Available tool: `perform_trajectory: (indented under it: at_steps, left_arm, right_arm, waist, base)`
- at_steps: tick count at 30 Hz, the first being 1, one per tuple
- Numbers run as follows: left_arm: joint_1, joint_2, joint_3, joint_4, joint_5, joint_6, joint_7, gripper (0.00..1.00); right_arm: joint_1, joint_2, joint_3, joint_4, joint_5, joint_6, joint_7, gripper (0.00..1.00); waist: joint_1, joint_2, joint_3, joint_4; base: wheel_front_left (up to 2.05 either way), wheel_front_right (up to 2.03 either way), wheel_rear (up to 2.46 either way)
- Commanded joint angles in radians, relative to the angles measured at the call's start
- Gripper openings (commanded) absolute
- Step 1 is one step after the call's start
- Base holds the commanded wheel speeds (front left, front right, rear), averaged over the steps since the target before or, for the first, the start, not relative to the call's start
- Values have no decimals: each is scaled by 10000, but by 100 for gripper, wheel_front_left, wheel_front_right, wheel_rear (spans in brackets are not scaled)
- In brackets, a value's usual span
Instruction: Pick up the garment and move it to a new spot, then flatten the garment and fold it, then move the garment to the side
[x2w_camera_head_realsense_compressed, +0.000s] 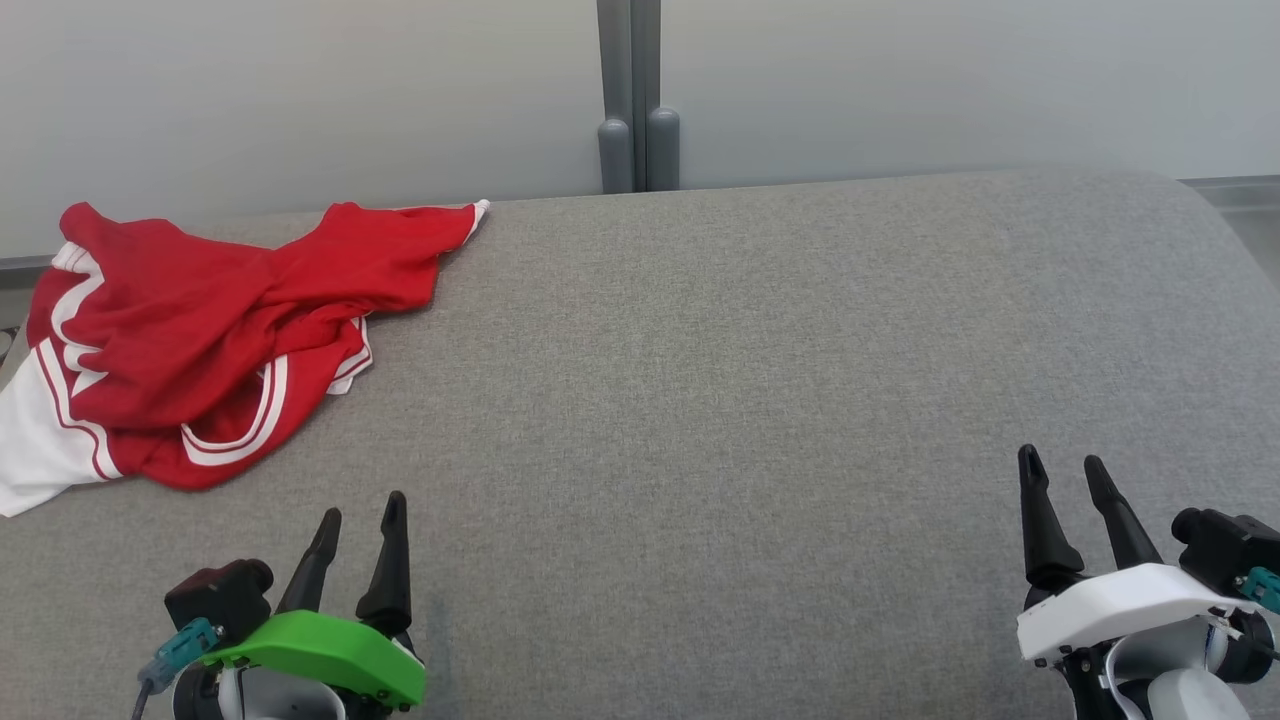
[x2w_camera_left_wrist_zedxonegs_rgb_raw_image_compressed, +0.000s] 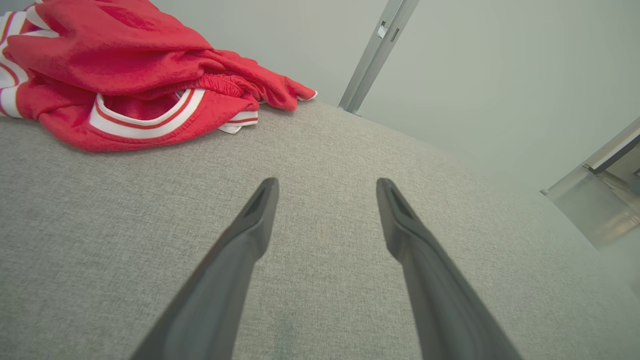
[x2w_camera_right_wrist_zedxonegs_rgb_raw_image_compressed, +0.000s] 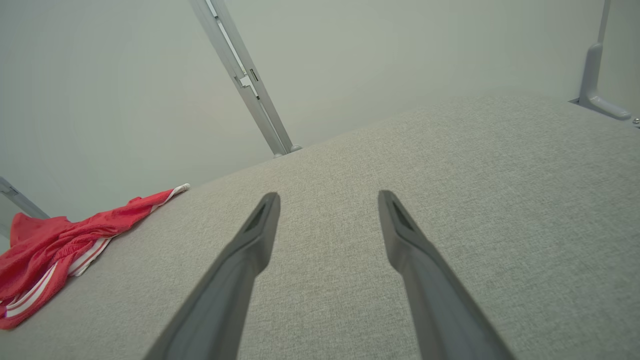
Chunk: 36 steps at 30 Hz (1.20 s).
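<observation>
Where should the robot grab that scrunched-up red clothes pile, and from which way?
Probably the puffy bunched folds on top of the crumpled red garment with white stripes, not the flat edges lying on the grey fabric surface. Those folds stand up, so jaws can close around them. Come from above on the near side with the left jaws, since the heap lies at the robot's left.

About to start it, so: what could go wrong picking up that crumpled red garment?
The red garment lies bunched in overlapping folds, so a pinch may catch one layer and drag the rest. It sits at the far left corner of the grey surface; a tug could slide it off. The right end effector is far from it, perhaps leaving the left end effector to start alone.
</observation>
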Motion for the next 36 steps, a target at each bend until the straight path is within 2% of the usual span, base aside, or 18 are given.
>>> perform_trajectory:
  at_steps: [1, 22, 36]
  left_arm:
    - [12, 95, -44, -112, 262, 40, -94, 100]
    - [175, 32, 47, 121, 2339, -24, -628, 100]
    - [199, -203, 480, 504, 3134, -441, -933, 100]
  right_arm:
    - [1, -66, -11, -127, -266, 4, -86, 100]
    - [157, -217, 76, -23, -2042, 4, -623, 100]
    - [399, -238, 117, 139, -2660, 5, -926, 100]
  waist:
    - [0, 0, 0, 2]
    - [0, 0, -23, 43]
    - [0, 0, -33, 49]
  base:
    - [0, 0, 0]
    - [0, 0, 0]
    - [0, 0, 0]
